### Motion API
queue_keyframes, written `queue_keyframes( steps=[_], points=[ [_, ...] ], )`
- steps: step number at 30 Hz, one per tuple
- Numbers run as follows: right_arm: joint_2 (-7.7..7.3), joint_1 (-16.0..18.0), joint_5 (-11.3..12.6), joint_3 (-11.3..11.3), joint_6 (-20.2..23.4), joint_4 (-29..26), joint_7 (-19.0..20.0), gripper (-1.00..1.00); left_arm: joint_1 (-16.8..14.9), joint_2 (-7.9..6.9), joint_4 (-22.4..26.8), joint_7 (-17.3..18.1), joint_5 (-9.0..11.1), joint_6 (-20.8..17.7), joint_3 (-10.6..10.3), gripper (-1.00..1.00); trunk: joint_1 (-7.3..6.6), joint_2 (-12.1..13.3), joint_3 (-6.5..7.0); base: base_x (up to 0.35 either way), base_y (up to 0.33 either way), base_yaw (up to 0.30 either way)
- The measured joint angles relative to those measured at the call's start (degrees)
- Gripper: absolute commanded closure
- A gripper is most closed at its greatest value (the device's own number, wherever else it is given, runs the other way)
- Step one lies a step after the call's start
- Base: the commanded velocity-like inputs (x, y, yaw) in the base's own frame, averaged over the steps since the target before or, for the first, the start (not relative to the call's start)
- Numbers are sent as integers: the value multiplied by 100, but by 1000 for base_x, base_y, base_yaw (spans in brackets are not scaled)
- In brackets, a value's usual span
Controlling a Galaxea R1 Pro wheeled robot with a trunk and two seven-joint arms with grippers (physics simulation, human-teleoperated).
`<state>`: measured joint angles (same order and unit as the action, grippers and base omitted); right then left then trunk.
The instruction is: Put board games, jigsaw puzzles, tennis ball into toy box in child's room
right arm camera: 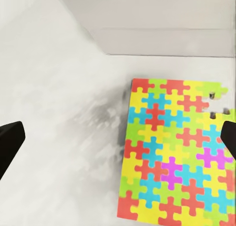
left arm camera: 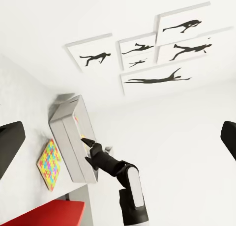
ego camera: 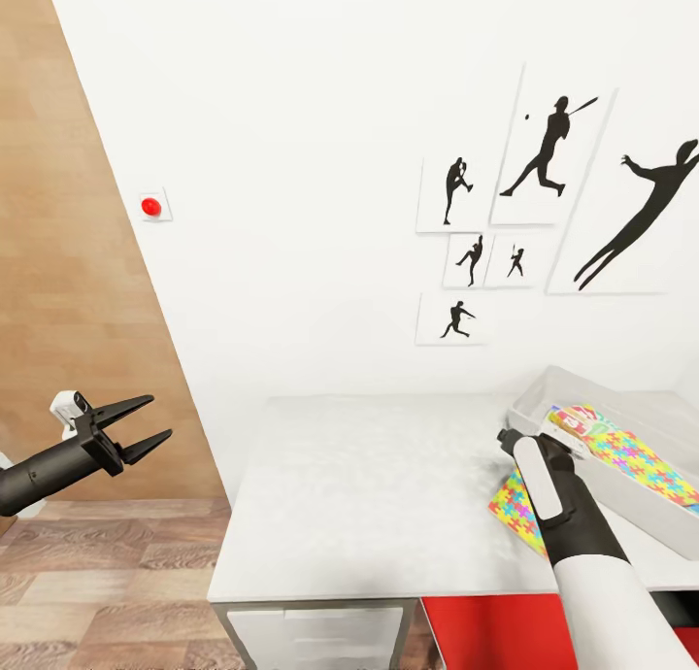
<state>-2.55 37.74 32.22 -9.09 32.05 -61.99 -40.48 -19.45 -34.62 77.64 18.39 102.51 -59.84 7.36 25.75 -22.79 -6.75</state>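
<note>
Nearest to us in the head view, our right gripper (ego camera: pixel 509 441) hangs at about five o'clock over the table (ego camera: pixel 369 485), pointing away toward the wall; in the right wrist view its two fingers sit wide apart at the picture's edges with nothing between them, so we read it as released and empty. Directly under and just past it lies a jigsaw puzzle (right arm camera: pixel 174 152) flat on the tabletop, its bright pattern facing up; in the head view a corner of it peeks out beside our forearm (ego camera: pixel 516 510). Its long axis seems to run away from us, roughly along the fingers' line, so we judge the gripper would need to straddle the short side, and the right arm is clearly the nearer one. Just beyond, at four o'clock, stands the toy box (ego camera: pixel 621 500), close beside the puzzle, already holding a second jigsaw puzzle (ego camera: pixel 641 456) and a green-and-white board game (ego camera: pixel 578 420). Our left gripper (ego camera: pixel 148 424) floats at eight o'clock, off the table's edge, spread open and empty. Farthest, baseball silhouettes (ego camera: pixel 544 155) hang on the wall.
</note>
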Motion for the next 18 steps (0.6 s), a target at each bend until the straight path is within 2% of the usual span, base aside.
queue_keyframes(
  steps=[6,18],
  points=[
    [-186,8,-86,-35,-52,195,-1,-100,0,3,0,0,0,0,0,-100,0,0,-51,0,0,0],
    [-261,257,-100,-28,-61,507,-1,-100,0,16,99,15,38,0,-66,-100,0,0,-163,0,0,0]
  ],
)
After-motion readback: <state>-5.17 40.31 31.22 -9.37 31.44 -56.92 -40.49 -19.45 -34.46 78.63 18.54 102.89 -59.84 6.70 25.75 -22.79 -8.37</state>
